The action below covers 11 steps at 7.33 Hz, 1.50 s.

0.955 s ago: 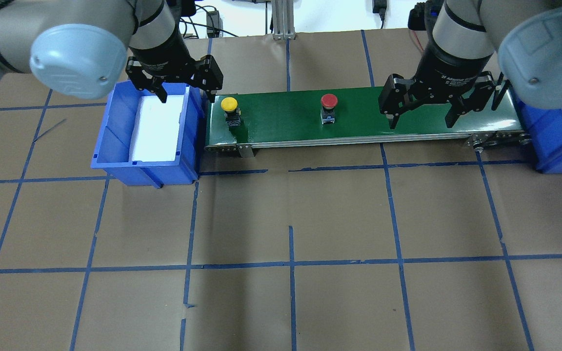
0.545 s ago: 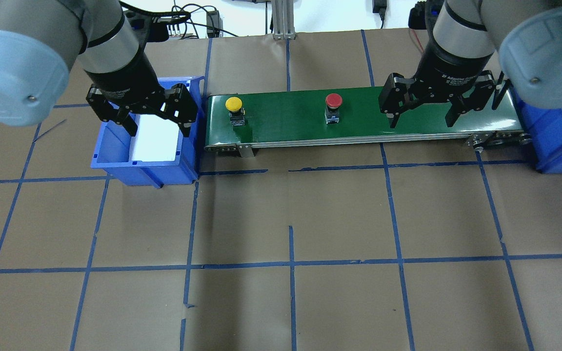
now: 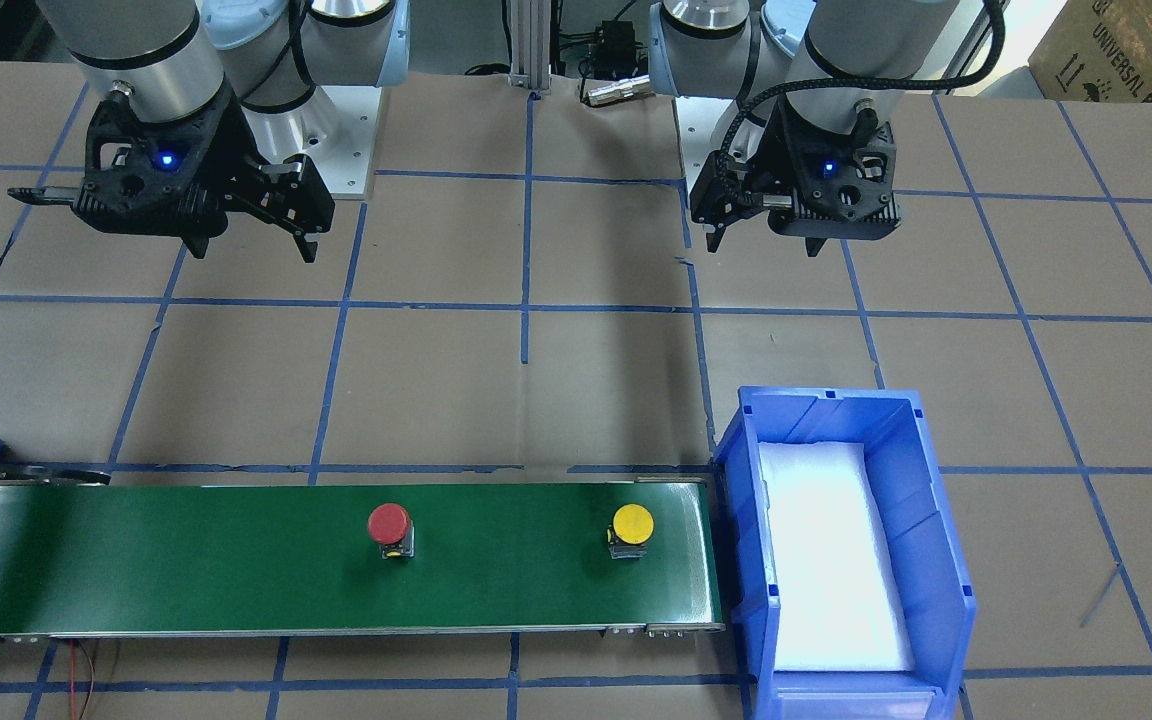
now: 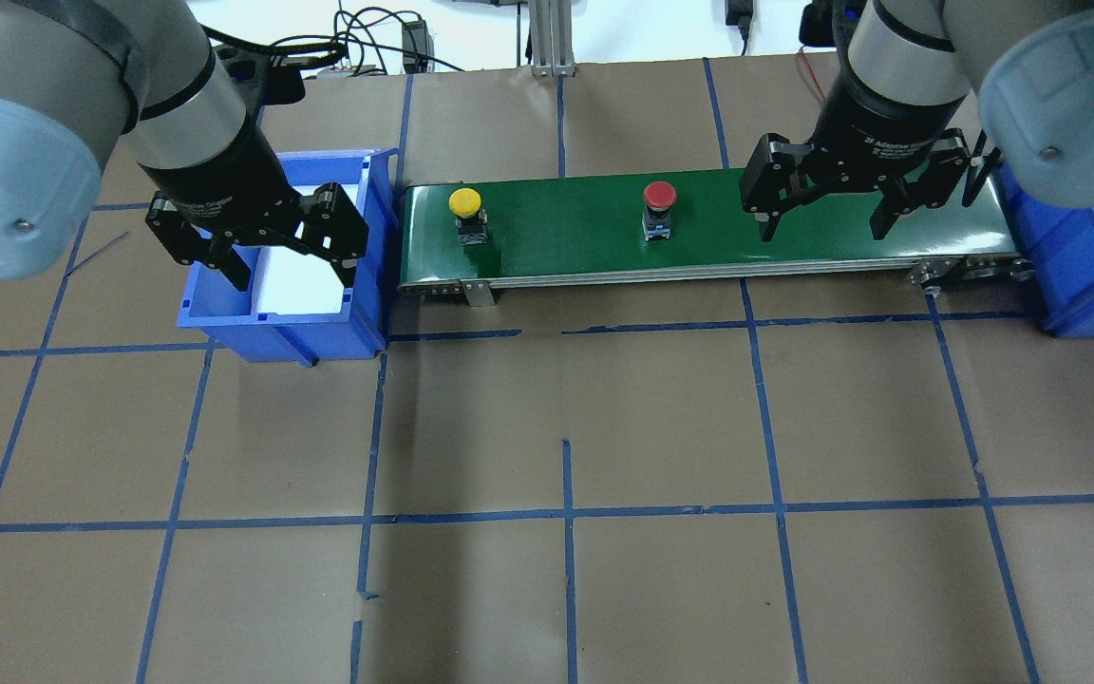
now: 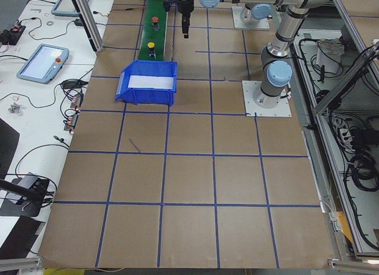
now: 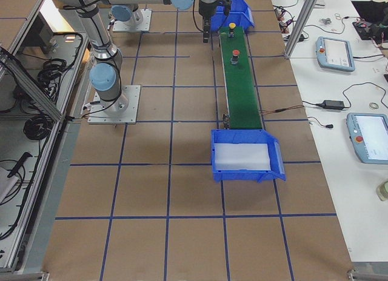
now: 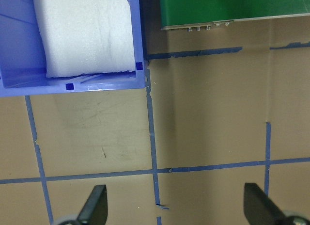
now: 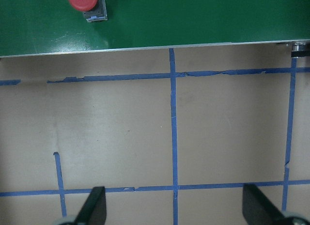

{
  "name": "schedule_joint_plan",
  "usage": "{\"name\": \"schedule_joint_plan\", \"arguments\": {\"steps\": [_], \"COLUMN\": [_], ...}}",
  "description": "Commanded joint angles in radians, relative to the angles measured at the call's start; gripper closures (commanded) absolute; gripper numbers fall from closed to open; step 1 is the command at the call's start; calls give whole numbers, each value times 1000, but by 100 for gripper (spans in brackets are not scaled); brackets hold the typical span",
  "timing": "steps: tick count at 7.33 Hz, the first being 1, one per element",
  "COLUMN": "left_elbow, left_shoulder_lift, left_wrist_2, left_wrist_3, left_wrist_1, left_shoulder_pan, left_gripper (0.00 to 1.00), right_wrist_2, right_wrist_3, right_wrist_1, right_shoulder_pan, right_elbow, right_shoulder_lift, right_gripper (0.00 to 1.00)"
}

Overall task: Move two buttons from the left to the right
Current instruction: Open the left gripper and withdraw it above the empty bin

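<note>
Foam (image 3: 831, 560) in bin (image 3: 939, 560), buttons (image 3: 633, 524) on belt (image 3: 186, 560)

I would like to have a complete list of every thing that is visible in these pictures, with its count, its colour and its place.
yellow push button: one, yellow cap on a black-and-silver body, upright at the belt's left end
red mushroom-cap push button: one, red cap, upright near the belt's middle
conveyor belt: one, green, between the two bins
plastic bins: two, blue, one at the belt's left end, one at its right end
foam pad: white, inside the left bin
table cover: brown paper with a blue tape grid
touch-screen pendants: two, grey, on the side bench
left gripper: black, open, raised near the left bin
right gripper: black, open, raised near the belt's right part
</note>
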Motion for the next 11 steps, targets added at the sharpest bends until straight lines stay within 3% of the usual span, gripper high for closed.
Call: {"name": "schedule_joint_plan", "arguments": {"steps": [1, 11], "left_elbow": [8, 7], "left_shoulder_lift": [2, 35], "left_wrist_2": [2, 48], "left_wrist_3": [-54, -92], "left_wrist_1": [1, -3], "left_shoulder_pan": [-4, -2], "left_gripper": [0, 0], "right_wrist_2": [1, 3], "right_wrist_3": [0, -1], "right_wrist_1": [-1, -14], "right_shoulder_pan": [0, -4], "right_elbow": [1, -2], "right_shoulder_lift": [-1, 1], "right_gripper": [0, 0]}}
